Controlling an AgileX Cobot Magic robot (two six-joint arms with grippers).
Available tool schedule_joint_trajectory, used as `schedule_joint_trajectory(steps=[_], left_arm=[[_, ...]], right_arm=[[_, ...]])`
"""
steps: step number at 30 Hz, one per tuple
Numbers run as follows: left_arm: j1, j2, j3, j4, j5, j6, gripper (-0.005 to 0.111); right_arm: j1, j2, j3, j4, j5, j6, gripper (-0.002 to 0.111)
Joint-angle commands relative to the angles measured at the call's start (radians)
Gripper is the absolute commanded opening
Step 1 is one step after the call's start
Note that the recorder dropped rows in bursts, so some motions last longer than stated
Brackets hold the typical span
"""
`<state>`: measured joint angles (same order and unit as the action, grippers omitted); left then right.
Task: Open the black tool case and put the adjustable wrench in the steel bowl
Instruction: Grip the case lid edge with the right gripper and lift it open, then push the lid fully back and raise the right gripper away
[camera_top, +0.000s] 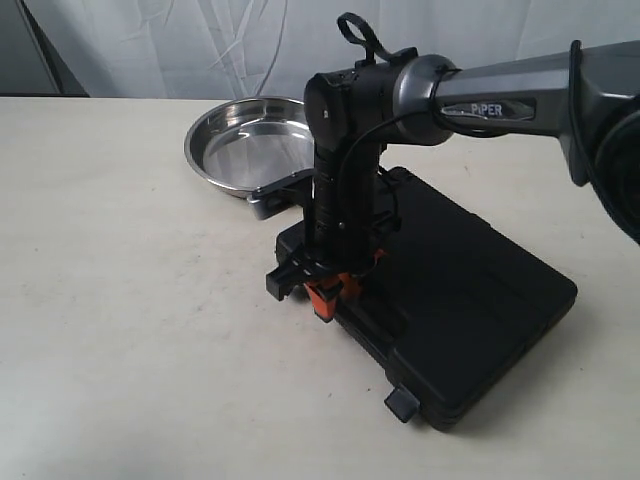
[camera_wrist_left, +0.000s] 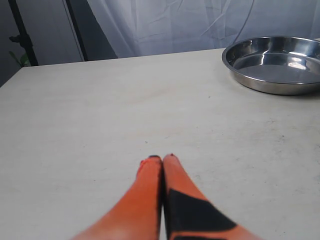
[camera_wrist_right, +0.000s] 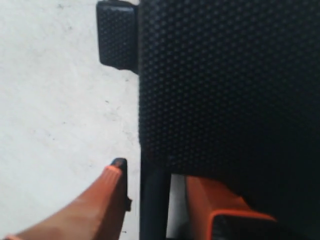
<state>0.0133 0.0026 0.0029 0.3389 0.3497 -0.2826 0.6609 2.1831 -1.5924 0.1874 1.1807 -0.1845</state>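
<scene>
Black plastic, the tool case (camera_top: 480, 300) lies shut toward the counter's (camera_top: 120, 300) near edge, 1 latch (camera_top: 402, 404) jutting at its near corner. The steel bowl (camera_top: 245, 145) stands near it, toward the far edge. The right gripper (camera_top: 325, 295) points down at the case's rim, its 2 orange fingers (camera_wrist_right: 107, 200) apart and straddling that rim, while the left gripper (camera_wrist_left: 161, 159) is held well above bare counter, fingers pressed together.

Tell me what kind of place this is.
Probably a robot lab or test bench. The signs are a bare pale table, a white sheet hung as a backdrop, and a Piper-marked arm working over a closed black case beside a steel bowl.
</scene>
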Motion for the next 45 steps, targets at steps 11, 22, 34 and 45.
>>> schedule_joint_trajectory(steps=[11, 22, 34, 45], left_arm=[[0.004, -0.003, -0.003, 0.004, -0.012, -0.002, 0.0], [0.004, -0.003, -0.003, 0.004, -0.01, -0.002, 0.0], [0.004, -0.003, -0.003, 0.004, -0.01, -0.002, 0.0], [0.004, -0.003, -0.003, 0.004, -0.008, -0.002, 0.0]], right_arm=[[-0.002, -0.09, 0.003, -0.002, 0.022, -0.006, 0.0], [-0.002, -0.316, 0.003, -0.219, 0.04, -0.015, 0.0], [-0.112, -0.414, 0.003, -0.605, 0.037, 0.116, 0.0], [-0.304, -0.414, 0.003, -0.635, -0.01, 0.116, 0.0]])
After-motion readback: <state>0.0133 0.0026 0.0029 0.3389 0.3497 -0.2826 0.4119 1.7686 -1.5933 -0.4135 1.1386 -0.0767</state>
